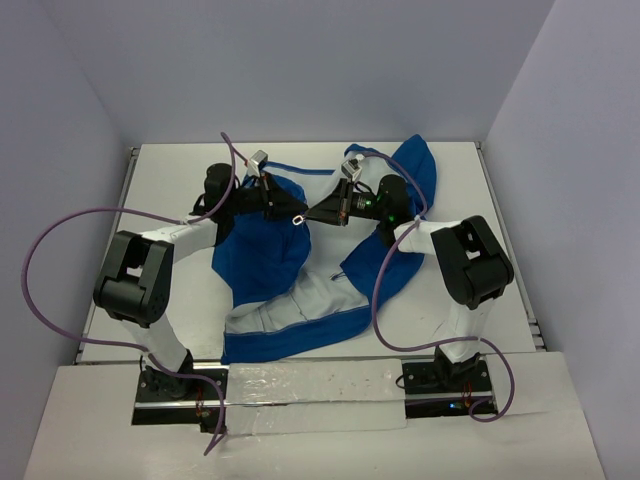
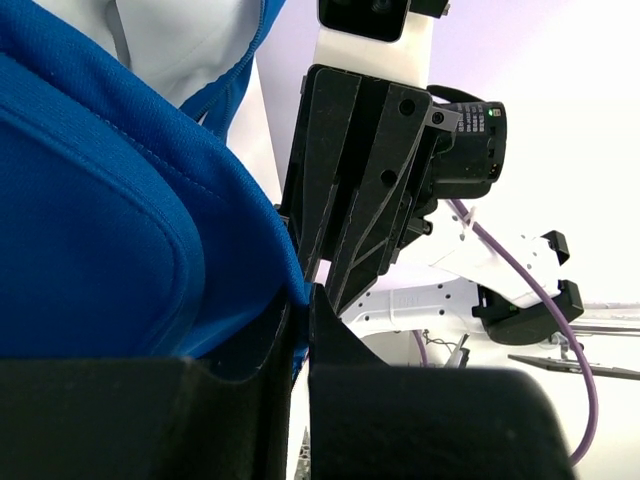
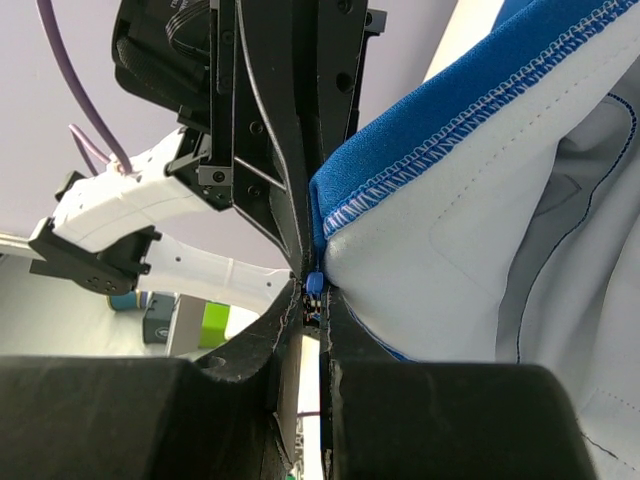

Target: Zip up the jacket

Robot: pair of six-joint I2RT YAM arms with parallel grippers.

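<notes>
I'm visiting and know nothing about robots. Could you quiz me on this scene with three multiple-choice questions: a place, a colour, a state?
1. Where do the left pincer and right pincer come together? A by the arm bases; B over the jacket on the table; C off the table.
2. The jacket's lining is: A red; B black; C pale grey-white.
3. The left pincer is: A shut on the jacket; B wide open; C holding a cup.
B: their tips nearly meet above the jacket. C: the exposed inside is pale. A: it pinches blue cloth.
</notes>
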